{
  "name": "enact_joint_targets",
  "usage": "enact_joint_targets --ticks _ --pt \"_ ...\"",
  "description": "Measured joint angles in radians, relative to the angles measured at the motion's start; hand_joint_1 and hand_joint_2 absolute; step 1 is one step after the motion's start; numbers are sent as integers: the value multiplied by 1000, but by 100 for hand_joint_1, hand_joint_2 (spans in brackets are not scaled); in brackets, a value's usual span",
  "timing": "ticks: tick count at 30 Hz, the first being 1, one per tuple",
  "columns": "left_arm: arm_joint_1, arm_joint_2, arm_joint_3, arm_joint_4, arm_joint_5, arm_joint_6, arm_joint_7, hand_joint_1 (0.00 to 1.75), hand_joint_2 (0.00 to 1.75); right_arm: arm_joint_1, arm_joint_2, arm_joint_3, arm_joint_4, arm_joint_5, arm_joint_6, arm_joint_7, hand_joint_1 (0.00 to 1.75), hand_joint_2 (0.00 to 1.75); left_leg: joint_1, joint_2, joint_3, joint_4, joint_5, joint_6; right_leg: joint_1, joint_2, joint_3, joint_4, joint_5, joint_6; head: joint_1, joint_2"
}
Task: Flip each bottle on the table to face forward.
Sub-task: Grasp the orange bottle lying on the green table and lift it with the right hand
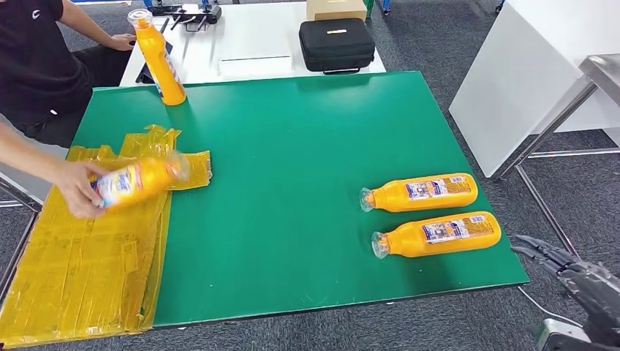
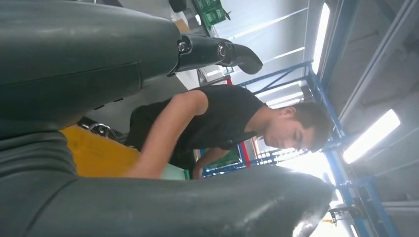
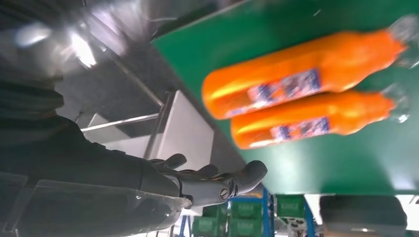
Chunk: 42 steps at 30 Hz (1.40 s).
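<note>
Two orange bottles lie side by side on the green table [image 1: 292, 183] at the right, caps pointing left: the farther bottle [image 1: 420, 193] and the nearer bottle [image 1: 437, 235], both with labels up. The right wrist view shows the same pair, one bottle [image 3: 301, 74] and the other bottle [image 3: 316, 123]. My right hand [image 1: 566, 267] hangs off the table's right front corner, fingers spread and empty, apart from the bottles. A person's hand [image 1: 73, 189] holds a third bottle [image 1: 139, 179] at the left. A fourth bottle [image 1: 161, 60] stands upright at the far left. My left hand [image 2: 148, 123] is seen close up, holding nothing.
Crumpled yellow plastic sheeting [image 1: 88, 256] covers the table's left side. A person [image 2: 232, 118] in a black shirt sits at the left. A black case [image 1: 336, 44] and a cardboard box [image 1: 336, 9] rest on the white table behind. A white cabinet [image 1: 526, 73] stands to the right.
</note>
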Motion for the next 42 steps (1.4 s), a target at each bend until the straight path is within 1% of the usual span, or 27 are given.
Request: enact_joint_targets --ticks 3,6,8,12,15,18,20,23,26,30,37,42 --pt "21 0 22 -13 8 -13 -7 0 0 -28 -34 -33 30 32 -11 -1 0 175 0 1 2 0 0 0 0 0 2 0 0 0 0 0" --pt "31 -3 33 -19 9 -19 -13 0 0 -83 -43 -29 79 125 -70 -1 0 175 0 0 3 0 0 1 0 0 4 0 -1 1 0 0" --pt "32 -4 34 -22 8 -19 -14 0 0 -133 -44 -8 124 183 -115 5 0 175 0 0 4 0 0 1 0 0 5 0 -1 1 0 0" --pt "21 -4 27 -19 6 -15 -13 0 0 -237 -47 74 235 241 -170 29 0 175 0 0 6 0 0 1 0 0 6 0 0 1 0 0" --pt "1 2 10 -9 8 -7 -10 0 0 -310 -49 158 316 262 -186 47 0 175 0 0 6 0 1 1 0 0 7 0 0 1 0 0" --pt "-22 12 -10 5 10 -4 -4 0 0 -362 -47 243 380 279 -193 61 0 175 0 0 7 0 1 1 0 0 8 0 0 0 0 0" --pt "-37 20 -24 16 12 -5 0 0 0 -378 -46 294 408 286 -200 69 0 175 0 -1 7 0 1 1 0 0 8 0 0 0 0 0" --pt "-65 31 -44 39 14 -5 4 0 0 -376 -46 351 425 283 -215 83 0 175 0 -1 7 0 1 1 0 -1 8 0 0 0 0 0" --pt "-88 37 -63 60 16 -3 5 0 0 -362 -46 384 426 274 -226 93 0 175 0 -1 6 0 1 1 0 -1 8 0 0 1 0 0" --pt "-99 39 -78 72 16 5 6 0 0 -356 -46 416 427 275 -229 101 0 175 0 -1 6 0 0 1 0 0 8 0 -1 1 0 0" --pt "-99 39 -84 74 13 7 10 0 0 -435 -47 485 461 319 -251 123 0 175 0 0 7 0 0 2 0 0 8 0 -1 1 0 0" --pt "-100 39 -84 79 15 7 12 0 0 -479 -53 507 481 333 -265 131 0 175 0 0 7 0 1 2 0 0 8 0 -1 1 0 0"
